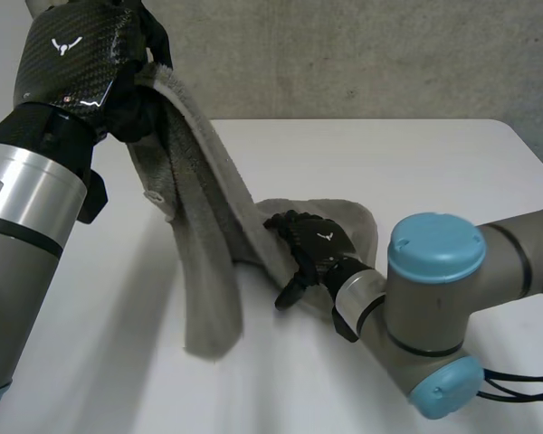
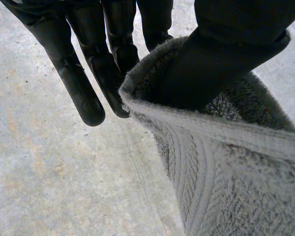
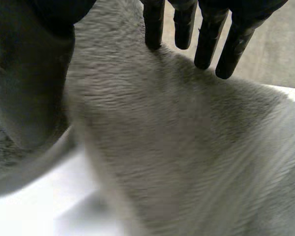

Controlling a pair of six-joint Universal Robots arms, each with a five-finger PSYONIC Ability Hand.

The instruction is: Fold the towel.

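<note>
The left hand (image 1: 131,104), at the upper left of the frame, pinches an edge of the towel (image 1: 199,253) between thumb and fingers and holds it high. The towel slopes down to the white table (image 1: 416,172). At the centre, the right hand (image 1: 312,246) rests on it with relaxed fingers.

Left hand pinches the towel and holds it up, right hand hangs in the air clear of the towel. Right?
No. The right hand rests on the towel, low by the table, as the head view shows. The left hand does pinch the towel and hold it up.
</note>
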